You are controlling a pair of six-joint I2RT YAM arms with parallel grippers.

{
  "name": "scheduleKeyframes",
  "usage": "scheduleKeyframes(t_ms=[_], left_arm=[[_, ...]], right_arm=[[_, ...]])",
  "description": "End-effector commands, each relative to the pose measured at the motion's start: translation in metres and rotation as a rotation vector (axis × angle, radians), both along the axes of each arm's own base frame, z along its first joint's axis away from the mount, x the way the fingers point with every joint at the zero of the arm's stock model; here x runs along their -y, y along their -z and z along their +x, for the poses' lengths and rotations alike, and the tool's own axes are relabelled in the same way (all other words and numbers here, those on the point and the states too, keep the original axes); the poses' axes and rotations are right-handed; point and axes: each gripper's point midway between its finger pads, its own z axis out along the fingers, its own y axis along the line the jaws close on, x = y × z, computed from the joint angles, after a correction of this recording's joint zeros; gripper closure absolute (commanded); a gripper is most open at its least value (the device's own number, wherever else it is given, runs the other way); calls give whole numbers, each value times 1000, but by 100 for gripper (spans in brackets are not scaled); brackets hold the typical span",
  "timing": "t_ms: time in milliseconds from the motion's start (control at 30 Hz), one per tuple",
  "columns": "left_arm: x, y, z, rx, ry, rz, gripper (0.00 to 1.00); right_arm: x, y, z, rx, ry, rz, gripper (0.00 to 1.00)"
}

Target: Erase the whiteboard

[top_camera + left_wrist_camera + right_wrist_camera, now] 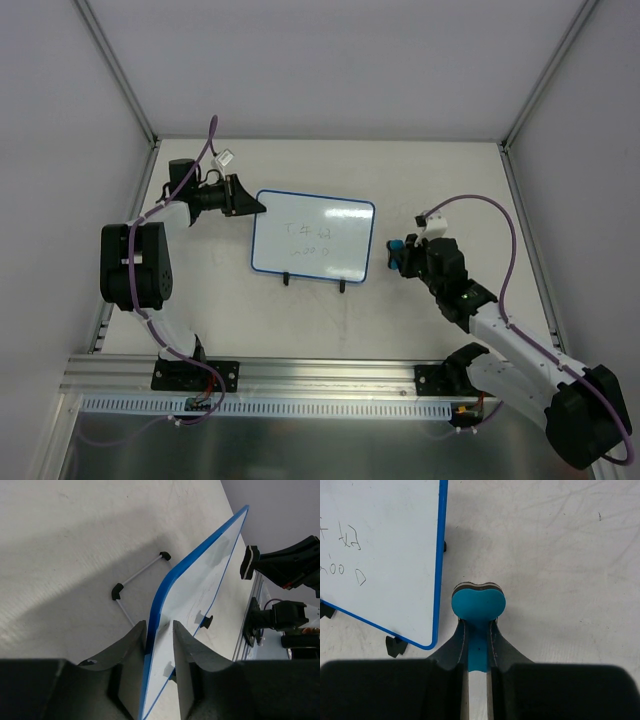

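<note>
the right jaws are clenched on the eraser (pixel 478 605), its teal pad poking out past the tips. from them the board (pixel 385 555) lies to the left, towards the middle of the bench (pixel 450 190). its blue right edge is near the eraser and not touching it. so the coming wipe looks like a sideways reach to the left onto the white face, with the pad turned against it.

the left jaws are closing on the board at its left edge, near the far-left corner, with one finger on each side of the frame. this looks like the start of a steadying hold.

the board sits about mid-bench with its long axis parallel to the near edge. it is tilted back on a wire stand (pixel 140 572), with two black feet (pixel 287 283) at its near edge. the right arm (pixel 500 330) carries the eraser, so the wiping falls to it.

the writing is two short rows of thin dark marker on the middle of the face. the upper reads roughly "t 4 k2" and the lower "000 d", neither with certainty. no brand or label can be read.
</note>
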Motion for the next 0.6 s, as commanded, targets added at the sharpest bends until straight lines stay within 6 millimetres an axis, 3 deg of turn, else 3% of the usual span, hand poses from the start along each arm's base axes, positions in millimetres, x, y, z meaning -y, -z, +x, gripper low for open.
scheduleKeyframes(t_ms=[0,200,367,533,567], left_arm=[[6,-9,-5,53,67,-23,73],[9,-3,-4,22,67,-19,83],[12,12,-6,-18,73,-5,100],[15,24,-5,-69,107,-38,100],[15,25,-6,-71,115,-45,100]], right_arm=[[-9,-14,5,59,-33,17,100],[-29,-20,6,53,-81,-17,100],[-59,-35,2,58,-134,-71,100],[-105,-48,5,57,-178,-110,100],[-105,-45,9,51,-151,-150,100]])
